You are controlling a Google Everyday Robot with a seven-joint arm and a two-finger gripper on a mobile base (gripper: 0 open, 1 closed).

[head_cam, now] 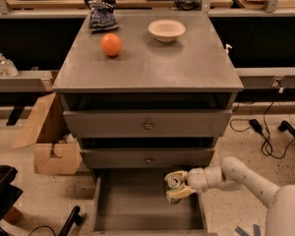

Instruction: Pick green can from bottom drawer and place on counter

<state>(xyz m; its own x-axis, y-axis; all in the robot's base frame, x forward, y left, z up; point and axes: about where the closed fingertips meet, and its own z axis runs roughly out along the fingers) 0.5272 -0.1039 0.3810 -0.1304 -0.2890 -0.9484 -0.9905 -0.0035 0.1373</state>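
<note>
The green can (174, 190) is a small dark can with a silver top, held in my gripper (176, 186) above the right side of the open bottom drawer (137, 213). The gripper's pale fingers are shut on the can from both sides. My white arm (236, 176) reaches in from the lower right. The counter (152, 58) is the grey top of the drawer cabinet, well above the can.
On the counter stand an orange ball (111, 44), a white bowl (166, 30) and a blue chip bag (102, 13). The two upper drawers (147, 126) are closed. Cardboard boxes (49, 151) lie left of the cabinet; cables (265, 132) lie on the floor at right.
</note>
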